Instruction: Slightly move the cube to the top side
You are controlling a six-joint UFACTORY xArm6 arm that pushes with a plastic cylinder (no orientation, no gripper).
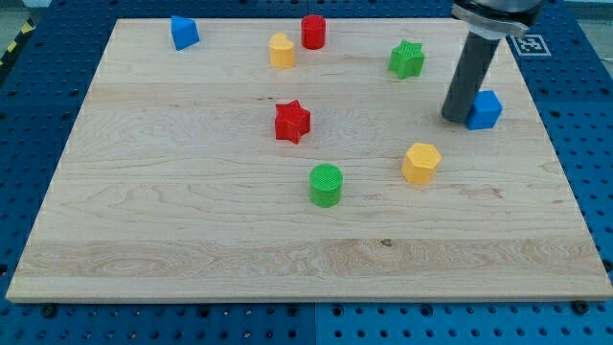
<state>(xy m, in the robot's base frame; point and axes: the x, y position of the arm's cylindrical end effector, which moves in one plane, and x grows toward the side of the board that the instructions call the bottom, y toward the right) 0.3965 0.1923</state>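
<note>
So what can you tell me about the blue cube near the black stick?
The small blue plastic-looking cube sits flat on the pale wooden board, near the view's right edge. Its top face looks lighter than its sides. My tip, the end of the dark rod, is right against its left side, seemingly touching. The nearest other block, a yellow hexagonal block, lies apart, below and left.

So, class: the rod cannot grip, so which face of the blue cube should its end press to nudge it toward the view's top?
Press the blue cube on its bottom-facing side, pushing upward. My tip now sits against its left side, so it probably must circle below first.
</note>
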